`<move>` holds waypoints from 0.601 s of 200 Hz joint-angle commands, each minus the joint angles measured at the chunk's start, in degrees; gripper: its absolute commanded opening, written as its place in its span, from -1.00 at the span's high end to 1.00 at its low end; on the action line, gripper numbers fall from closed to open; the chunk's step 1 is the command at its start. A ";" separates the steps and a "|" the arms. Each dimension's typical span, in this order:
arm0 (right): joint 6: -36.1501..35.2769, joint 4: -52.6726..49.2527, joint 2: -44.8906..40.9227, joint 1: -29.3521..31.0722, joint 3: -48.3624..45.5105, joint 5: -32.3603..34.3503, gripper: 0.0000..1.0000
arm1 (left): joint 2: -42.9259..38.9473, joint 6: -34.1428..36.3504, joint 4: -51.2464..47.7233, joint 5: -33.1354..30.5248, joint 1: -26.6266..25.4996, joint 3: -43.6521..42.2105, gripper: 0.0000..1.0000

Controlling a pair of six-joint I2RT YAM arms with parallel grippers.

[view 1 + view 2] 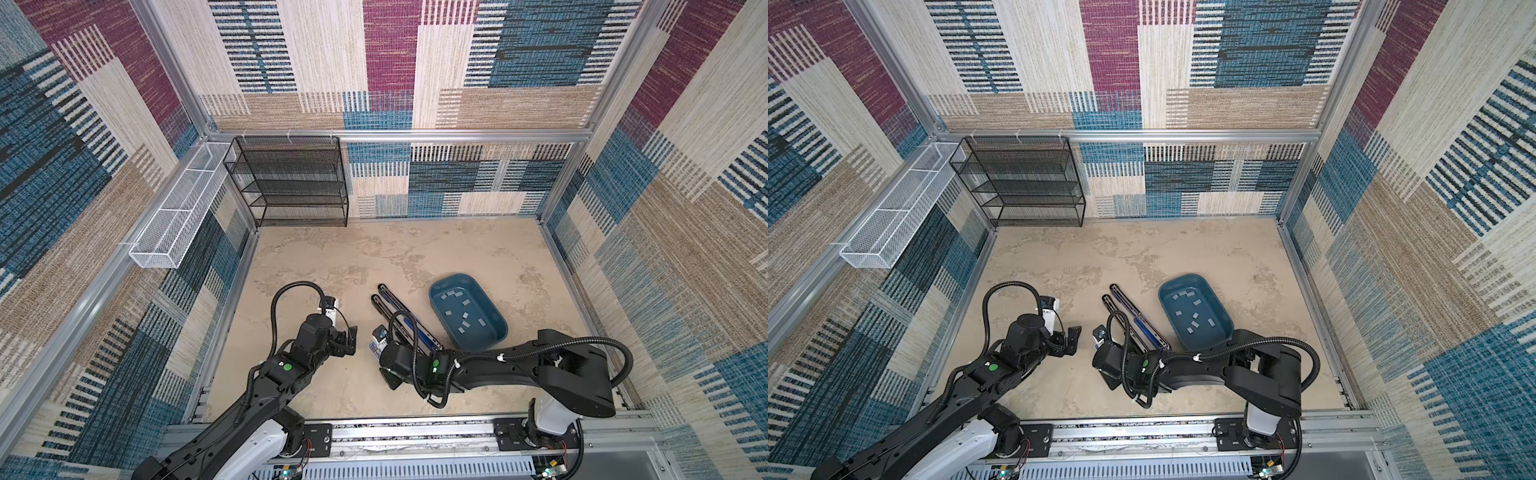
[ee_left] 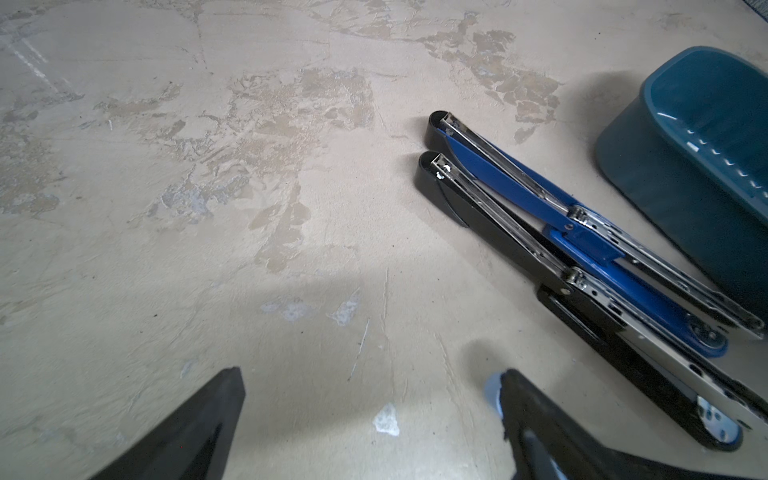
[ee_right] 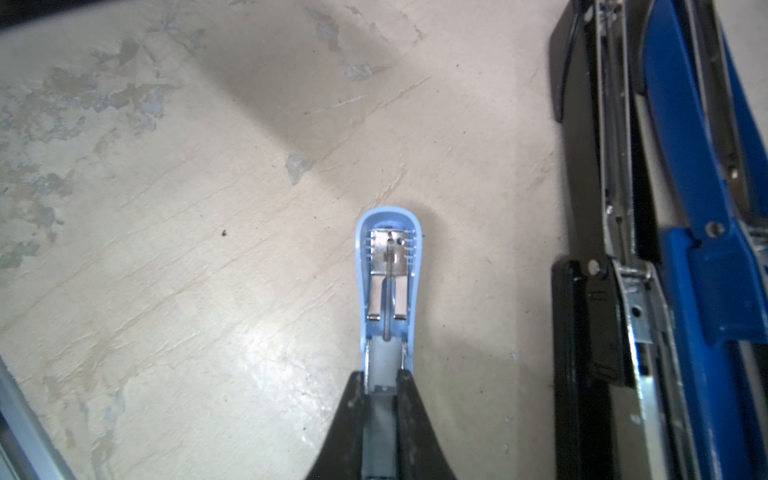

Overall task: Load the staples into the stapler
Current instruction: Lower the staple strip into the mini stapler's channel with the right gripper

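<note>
Beige mottled tabletop (image 1: pixel 415 249) sits between patterned walls, and over a bare patch of it the left gripper (image 2: pixel 370 390) hovers with fingers wide apart, free, we judge, to fetch a strip. Further right, the right gripper (image 3: pixel 381 376) is clamped on a grey staple strip at a small light-blue stapler (image 3: pixel 388 270), flipped open, probably to load it, beside a black stapler (image 2: pixel 457 199) and a blue stapler (image 2: pixel 498 174), both opened flat. Farthest right we see the other staples (image 1: pixel 465 324), small flat grey strips scattered loose in a teal tub (image 1: pixel 455 275), none loaded yet.
</note>
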 commanded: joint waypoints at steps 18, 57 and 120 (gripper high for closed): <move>0.77 0.45 0.77 0.15 0.69 0.22 0.92 | -0.10 -0.86 1.31 0.00 -0.01 0.14 -0.99; 1.02 0.01 1.14 0.17 0.71 0.86 0.92 | -0.10 -0.93 1.30 0.01 0.03 0.14 -0.99; 1.46 -0.63 0.61 0.18 0.59 1.95 0.91 | 0.18 -0.91 1.37 -0.01 0.05 0.22 -0.99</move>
